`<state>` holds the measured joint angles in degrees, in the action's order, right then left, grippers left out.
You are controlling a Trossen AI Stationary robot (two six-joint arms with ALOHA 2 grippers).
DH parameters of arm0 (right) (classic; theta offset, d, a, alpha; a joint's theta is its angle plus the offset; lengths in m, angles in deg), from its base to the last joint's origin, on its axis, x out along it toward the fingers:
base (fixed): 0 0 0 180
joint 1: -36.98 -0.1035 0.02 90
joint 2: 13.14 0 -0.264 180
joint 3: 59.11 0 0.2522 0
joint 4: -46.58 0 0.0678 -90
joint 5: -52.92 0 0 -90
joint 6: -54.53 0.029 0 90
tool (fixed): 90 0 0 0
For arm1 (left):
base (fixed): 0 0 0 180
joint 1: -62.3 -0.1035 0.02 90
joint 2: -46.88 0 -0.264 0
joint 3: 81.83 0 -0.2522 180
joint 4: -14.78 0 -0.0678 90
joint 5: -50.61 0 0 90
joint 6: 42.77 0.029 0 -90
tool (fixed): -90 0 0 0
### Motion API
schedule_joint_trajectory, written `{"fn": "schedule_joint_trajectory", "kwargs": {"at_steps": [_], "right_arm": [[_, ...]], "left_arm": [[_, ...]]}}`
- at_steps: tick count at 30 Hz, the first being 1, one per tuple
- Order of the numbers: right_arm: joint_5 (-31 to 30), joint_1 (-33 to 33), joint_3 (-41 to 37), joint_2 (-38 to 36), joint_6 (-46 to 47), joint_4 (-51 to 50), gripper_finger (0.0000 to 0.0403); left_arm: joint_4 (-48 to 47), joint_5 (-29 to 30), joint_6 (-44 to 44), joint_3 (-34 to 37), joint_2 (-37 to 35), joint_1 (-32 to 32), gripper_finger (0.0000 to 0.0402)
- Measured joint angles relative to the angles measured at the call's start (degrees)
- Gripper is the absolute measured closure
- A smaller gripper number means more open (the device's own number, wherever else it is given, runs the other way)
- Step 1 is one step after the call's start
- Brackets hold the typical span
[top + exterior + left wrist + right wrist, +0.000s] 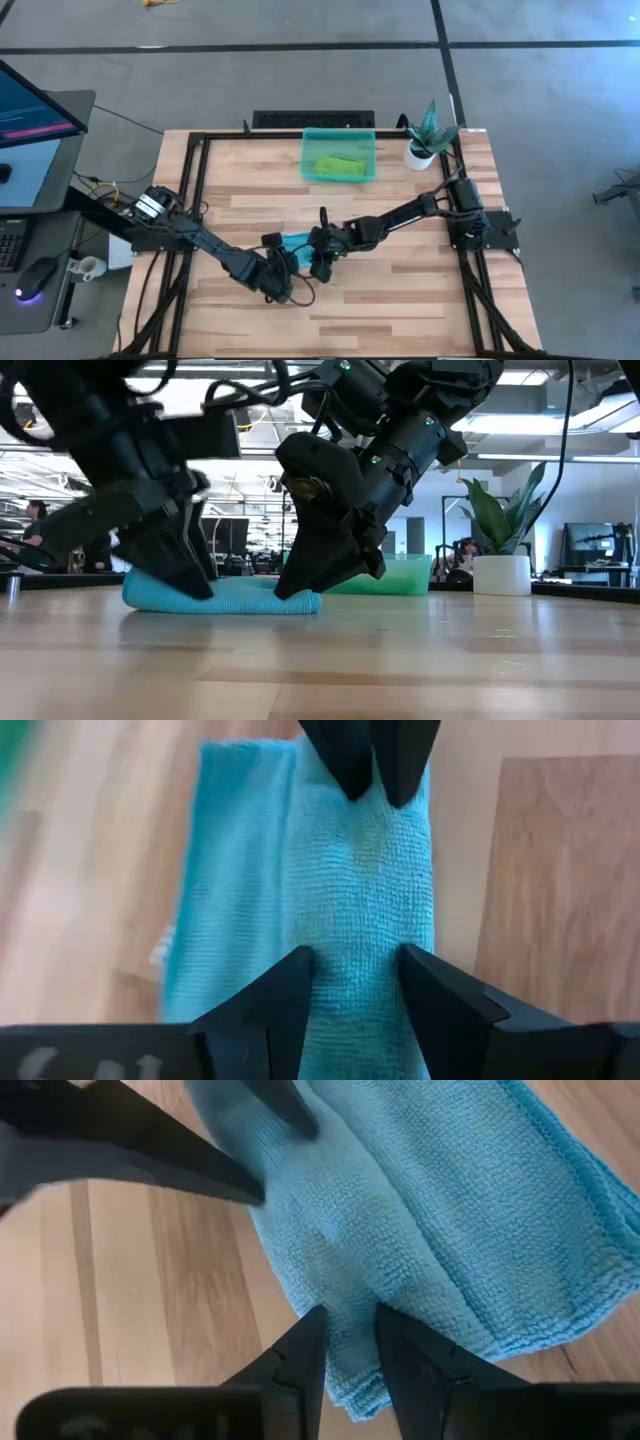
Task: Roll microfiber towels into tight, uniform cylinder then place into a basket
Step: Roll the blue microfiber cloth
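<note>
The light turquoise towel (235, 598) lies on the table as a partly rolled, low bundle, its white tag (160, 948) at one side. My left gripper (355, 985) is part open at it near its left end (185, 582). My right gripper (350, 1330) is shut on it near its right end (305, 585). Both show close together in the high view, the left (283, 264) and the right (320, 252), over the towel (297, 240). The lime green towel (340, 165) lies rolled inside the teal basket (308, 150) at the far side. My left gripper is part open at the raised rolled ridge of the towel (355, 945), its two fingers across the roll. The fingers (190, 575) come from above, pointing down. The towel rests on the table. My right gripper pinches a raised fold of the towel (345, 1295) between its two fingers, near the roll's right end. The fingers (300, 580) slant down from above and from the right. The towel lies on the table beneath them, its flat layers (520, 1230) spread beside the fold.
A small white pot with a green plant (425, 140) stands at the far right corner, next to the basket. A black frame (190, 200) runs along the table's edges. Bare wood lies in front of the towel (350, 660).
</note>
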<state>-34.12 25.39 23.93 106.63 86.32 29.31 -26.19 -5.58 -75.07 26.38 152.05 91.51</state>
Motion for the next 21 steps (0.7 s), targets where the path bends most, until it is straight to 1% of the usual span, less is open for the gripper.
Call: {"fn": "schedule_joint_trajectory", "kwargs": {"at_steps": [3,5,10,13,15,17,19,21], "right_arm": [[0.01,0.02,0.00,0.00,-0.08,0.00,0.0285],[0.02,0.02,0.00,0.00,-0.08,0.02,0.0285],[0.10,0.02,0.00,0.00,0.06,0.02,0.0285],[0.07,0.02,0.00,0.00,0.10,0.02,0.0285],[0.09,0.02,0.00,0.00,0.09,0.02,0.0285],[0.09,0.02,0.00,0.00,0.11,0.02,0.0285],[0.08,0.02,0.00,0.00,0.11,0.02,0.0285],[0.02,0.02,0.00,0.00,0.09,0.02,0.0285]], "left_arm": [[5.75,-2.35,-0.24,3.39,-0.36,-0.86,0.0253],[7.47,-3.07,-0.26,4.51,-0.50,-1.09,0.0253],[7.59,-3.81,-1.61,5.54,-0.45,-1.31,0.0253],[6.39,-3.22,-0.87,4.23,-0.68,-0.94,0.0253],[3.80,-3.16,0.03,2.82,-1.17,-0.55,0.0253],[-0.19,-1.76,-0.03,1.29,-2.70,0.38,0.0253],[-2.58,1.45,-1.19,0.21,-4.51,1.53,0.0253],[-2.90,5.35,-2.33,0.05,-6.16,2.78,0.0253]]}}
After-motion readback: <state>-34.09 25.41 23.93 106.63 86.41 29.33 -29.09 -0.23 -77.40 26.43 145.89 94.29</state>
